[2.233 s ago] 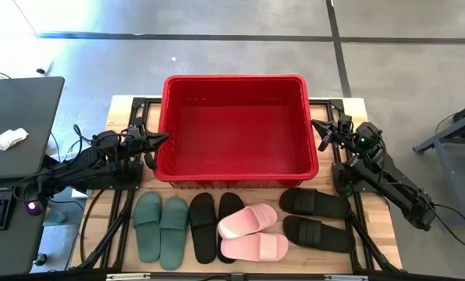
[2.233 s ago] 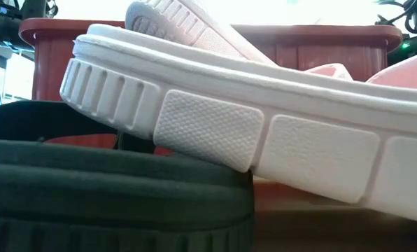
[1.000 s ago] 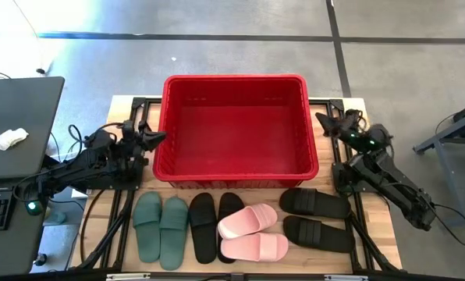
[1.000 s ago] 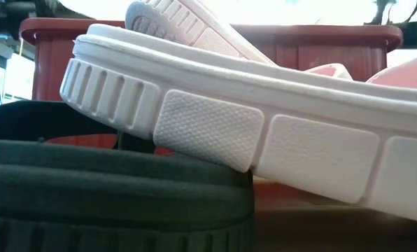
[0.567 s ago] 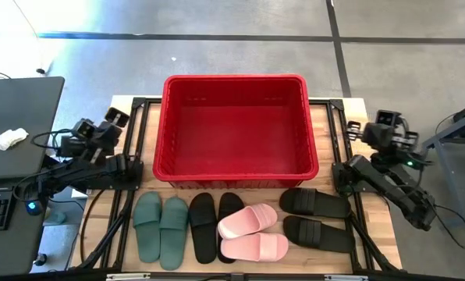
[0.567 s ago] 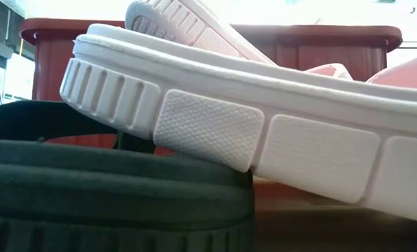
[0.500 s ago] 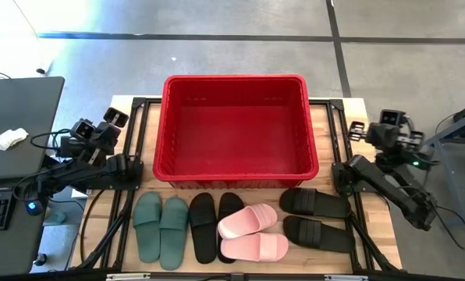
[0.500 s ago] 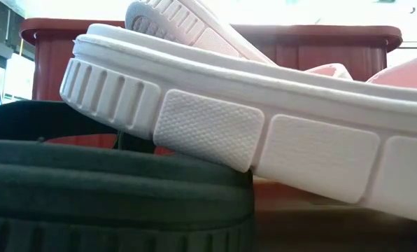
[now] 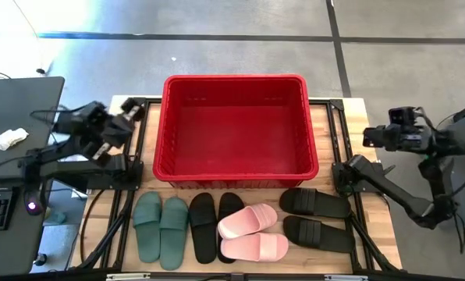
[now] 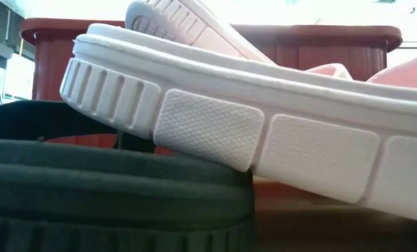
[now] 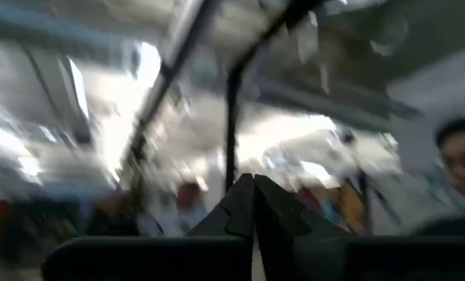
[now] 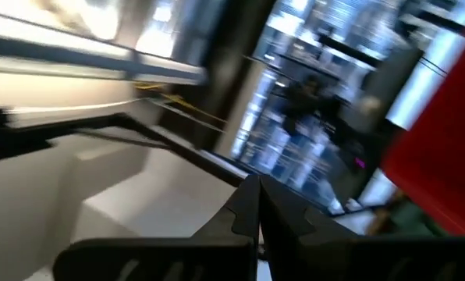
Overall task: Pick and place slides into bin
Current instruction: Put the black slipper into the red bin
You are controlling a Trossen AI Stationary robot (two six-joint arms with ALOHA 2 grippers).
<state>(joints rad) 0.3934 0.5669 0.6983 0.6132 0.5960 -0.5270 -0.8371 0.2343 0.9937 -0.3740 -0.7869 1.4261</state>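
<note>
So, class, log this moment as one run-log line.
bin empty | slides all on table | left gripper shut | right gripper shut

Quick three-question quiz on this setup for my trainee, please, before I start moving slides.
1. True or false: the red bin already holds a slide.
2. How many slides lie on the table: A) six, B) eight, C) four?
3. Which pair has one slide propped on its neighbour: pink, green or black?

Key
1. False, it is empty.
2. B.
3. The pink pair: one pink slide overlaps a black slide.
</note>
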